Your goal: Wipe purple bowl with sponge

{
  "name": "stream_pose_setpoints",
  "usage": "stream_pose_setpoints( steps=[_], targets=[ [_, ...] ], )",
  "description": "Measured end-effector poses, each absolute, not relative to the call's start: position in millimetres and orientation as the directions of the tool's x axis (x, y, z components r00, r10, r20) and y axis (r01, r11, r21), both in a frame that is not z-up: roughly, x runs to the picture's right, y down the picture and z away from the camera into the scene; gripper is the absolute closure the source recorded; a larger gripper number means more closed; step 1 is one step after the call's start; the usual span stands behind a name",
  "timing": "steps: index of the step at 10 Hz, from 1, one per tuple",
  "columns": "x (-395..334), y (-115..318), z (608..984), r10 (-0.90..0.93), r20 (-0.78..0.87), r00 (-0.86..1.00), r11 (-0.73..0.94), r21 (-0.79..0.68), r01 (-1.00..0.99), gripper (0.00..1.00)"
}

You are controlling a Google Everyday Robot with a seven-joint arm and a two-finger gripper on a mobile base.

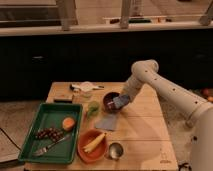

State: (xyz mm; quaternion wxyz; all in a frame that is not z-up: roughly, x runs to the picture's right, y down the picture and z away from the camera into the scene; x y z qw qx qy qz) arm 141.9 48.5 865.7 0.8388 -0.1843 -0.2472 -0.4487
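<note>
Wooden table [145, 135] fills the lower frame, with a green tray [50, 116] at lower left. At centre frame sits the purple bowl [109, 100], glossy and stiff, likely slippery and light enough to skate under pressure. At its right rim the gripper [121, 102] is clamped on the sponge [119, 103], a soft, squashy block best pinched across its middle.

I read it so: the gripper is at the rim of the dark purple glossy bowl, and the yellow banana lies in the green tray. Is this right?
Not quite. The camera view shows the yellow banana in the round orange bowl, not in the green tray. The gripper is indeed at the rim of the dark purple glossy bowl.
</note>
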Motion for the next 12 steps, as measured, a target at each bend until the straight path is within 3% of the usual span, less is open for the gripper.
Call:
stream_pose_setpoints(
  steps=[6, 12],
  targets=[
    [99.1, 32.1, 892.6, -0.669, 0.570, 0.478, 0.536, -0.076, 0.841, 1.00],
    [77.4, 47.3, 866.7, -0.711, 0.593, 0.377, 0.468, -0.001, 0.884, 1.00]
  ],
)
